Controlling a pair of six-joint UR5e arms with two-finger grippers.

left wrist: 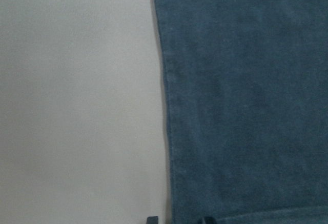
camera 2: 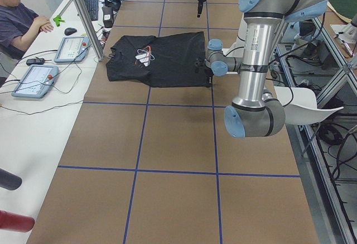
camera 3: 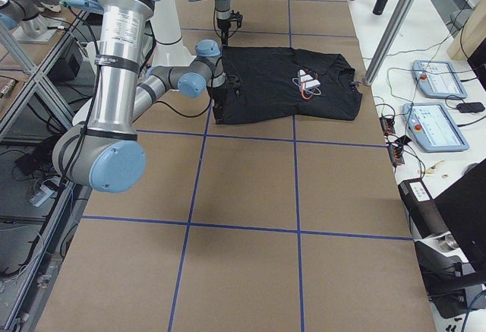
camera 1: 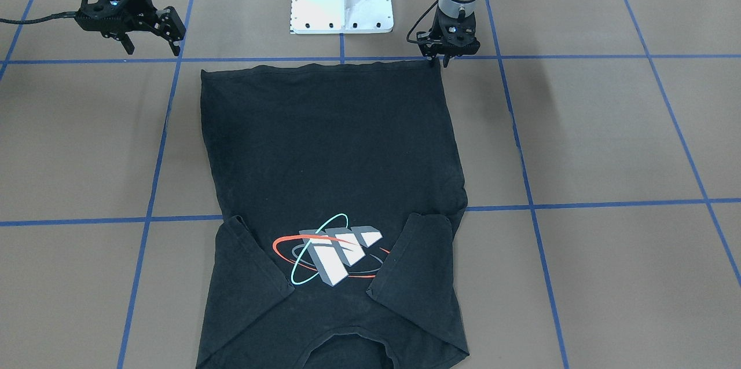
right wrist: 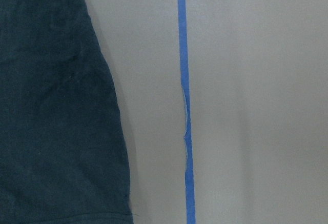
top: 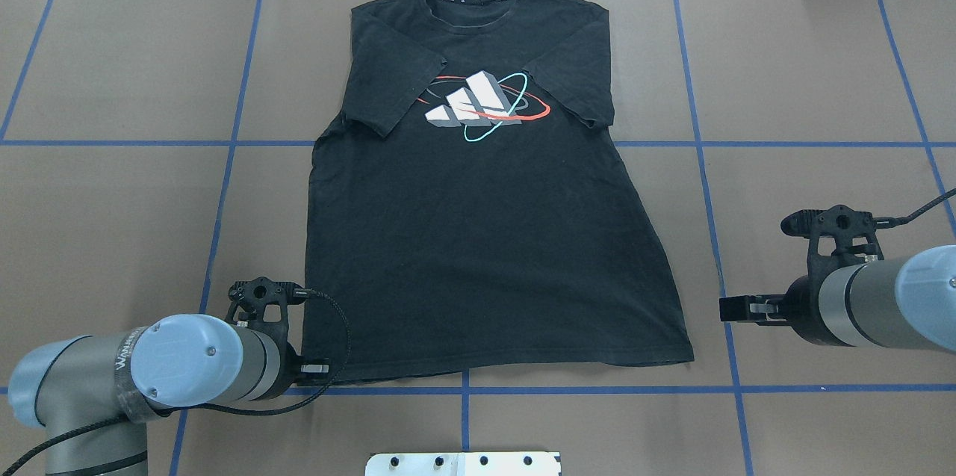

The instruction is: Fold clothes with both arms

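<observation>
Your black T-shirt [top: 478, 237] lies flat on the tabletop [top: 112, 237]. The left claw [camera 1: 439, 60] is at one hem corner, and you cannot tell if it is clamped. The right claw [camera 1: 151, 43], spread wide, hangs beside the other corner. Lift now and the hem likely drags crooked.

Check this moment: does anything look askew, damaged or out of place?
Nothing is spilled or damaged. The T-shirt lies slightly lopsided: its hem flares out toward the robot's right, while the other side runs nearly straight. The blue tape line beside it has a small buckle.
</observation>
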